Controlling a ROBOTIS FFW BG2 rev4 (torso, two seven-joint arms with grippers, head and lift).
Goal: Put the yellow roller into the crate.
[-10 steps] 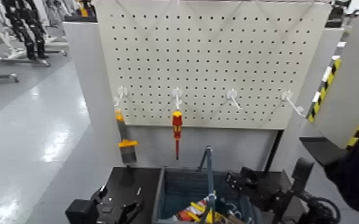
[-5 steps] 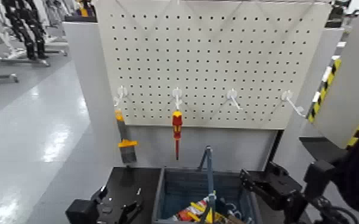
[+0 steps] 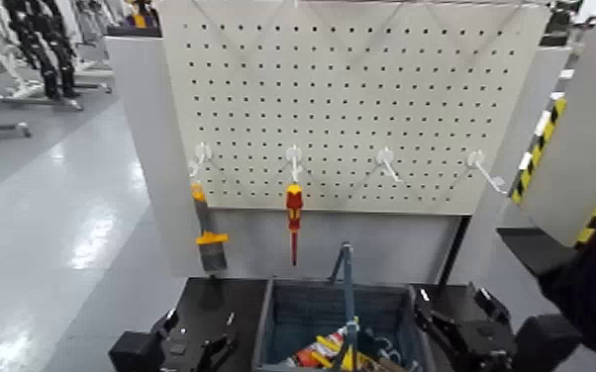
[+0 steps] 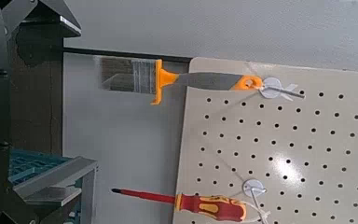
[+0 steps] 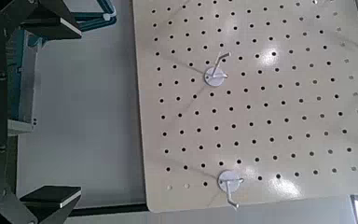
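Right hand (image 3: pixel 460 331) sits low at the right of the crate (image 3: pixel 337 307), just beside its wall; its fingers stand apart in the right wrist view and grip nothing. Left hand (image 3: pixel 198 346) is parked low on the dark tabletop (image 3: pixel 218 297) left of the crate; fingers apart in its wrist view, also with nothing between them.

Crate: dark grey-blue, ribbed walls, between the two hands. Inside, near the front edge of the head view, a jumble with yellow, red and white parts (image 3: pixel 337 351). Yellow roller: probably within that jumble, but handle, wire frame and sleeve cannot be separated out, so its look is not recordable here.

Behind the crate, pegboard (image 3: pixel 361 99) with white hooks. Red-and-yellow screwdriver (image 3: pixel 293 213) hangs on the second hook; grey-and-orange-handled paintbrush with dark bristles (image 3: pixel 206 237) hangs at the left. The two right hooks are bare.

Judgement: the roller hangs on no hook and neither hand carries it, so the drop looks done or nearly so. Next move calls only for the right arm clearing the crate wall to rest.
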